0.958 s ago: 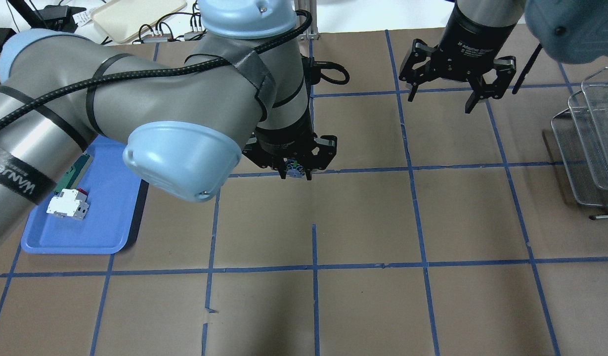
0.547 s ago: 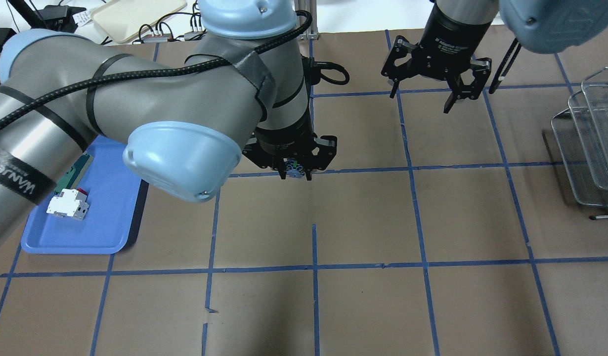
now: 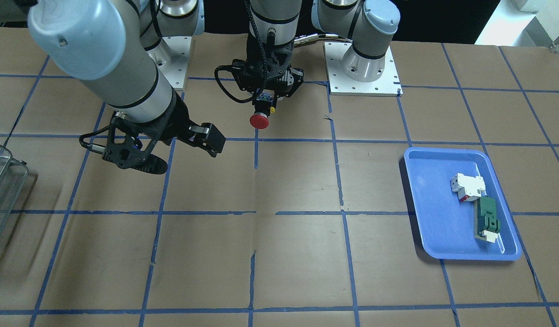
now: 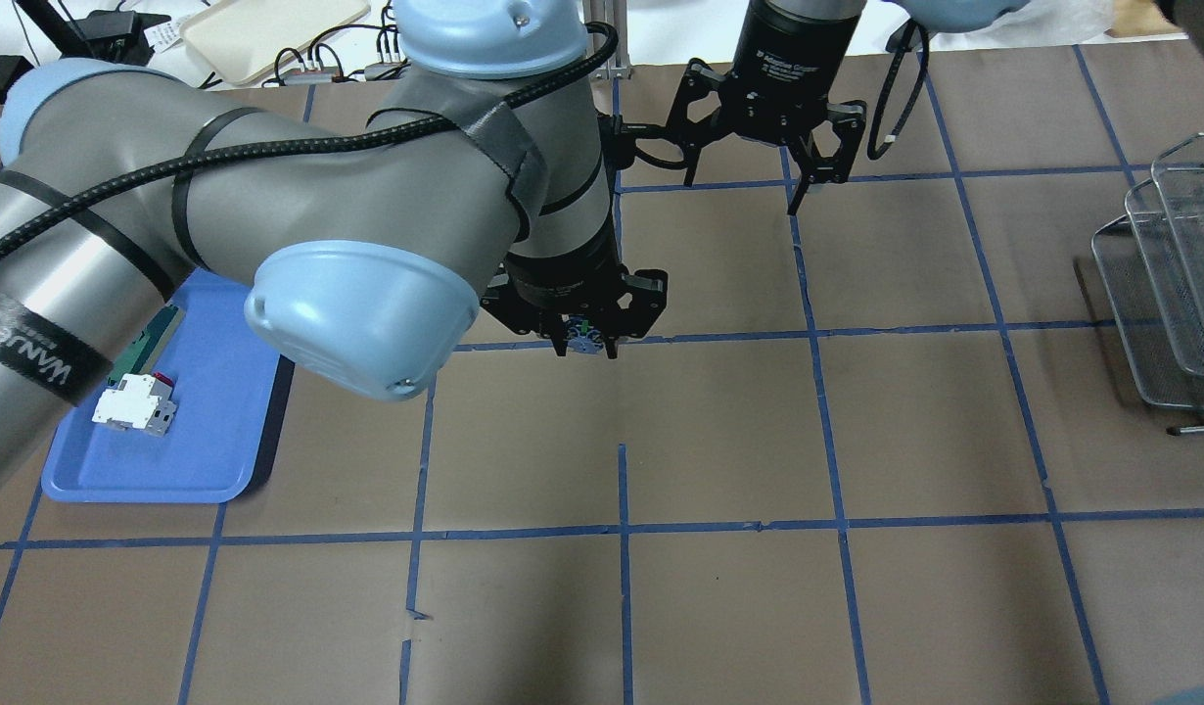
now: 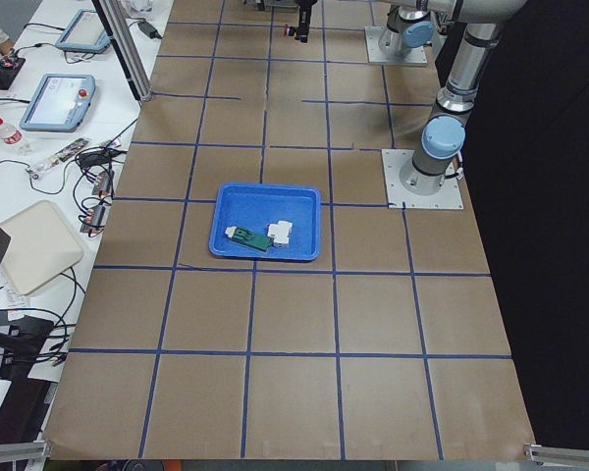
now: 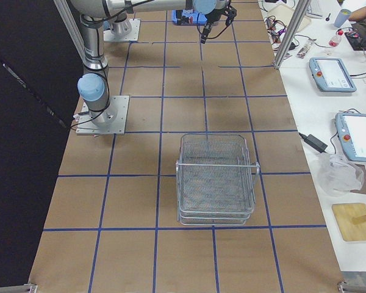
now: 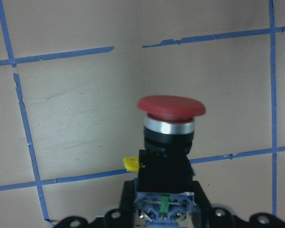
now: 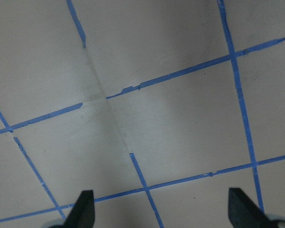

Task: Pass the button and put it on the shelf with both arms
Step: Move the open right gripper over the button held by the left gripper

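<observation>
Now the left gripper (image 3: 265, 99) clasps the button (image 3: 259, 120), cap outward.

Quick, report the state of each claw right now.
Left claw: shut on the button.
Right claw: open, holding nothing.

The stretch of tabletop (image 4: 739, 607) nearest the overhead camera was bare brown paper, open room for either arm. The left pincer (image 4: 584, 343), clamped on the button (image 3: 259, 119), hung above the middle. An unblocked gap separated it from the right pincer (image 4: 741, 194), spread wide. The bulky left arm (image 4: 269, 206) hung over the tray (image 4: 220, 441) side. The shelf (image 4: 1150, 294) stood at the right end, well apart — open tabletop led to it.
</observation>
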{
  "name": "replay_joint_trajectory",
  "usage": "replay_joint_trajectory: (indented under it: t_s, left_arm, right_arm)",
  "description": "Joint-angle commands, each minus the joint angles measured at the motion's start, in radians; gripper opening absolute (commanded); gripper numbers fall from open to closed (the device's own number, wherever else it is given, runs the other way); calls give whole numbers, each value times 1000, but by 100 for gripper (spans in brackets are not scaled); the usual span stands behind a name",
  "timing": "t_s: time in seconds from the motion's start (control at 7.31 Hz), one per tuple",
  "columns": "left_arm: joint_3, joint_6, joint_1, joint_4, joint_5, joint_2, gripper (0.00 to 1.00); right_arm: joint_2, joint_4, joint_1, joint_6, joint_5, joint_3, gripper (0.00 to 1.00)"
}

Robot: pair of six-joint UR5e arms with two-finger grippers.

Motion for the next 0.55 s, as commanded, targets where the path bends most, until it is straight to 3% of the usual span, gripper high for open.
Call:
replay_joint_trajectory:
  t_s: [0.0, 0.41]
  left_arm:
    - [0, 0, 0, 0, 1, 0, 2]
    - [-2, 2, 0, -4, 1, 0, 2]
  right_arm:
    - [31, 35, 38, 0, 80, -30, 100]
    - [40, 92, 83, -2, 85, -33, 100]
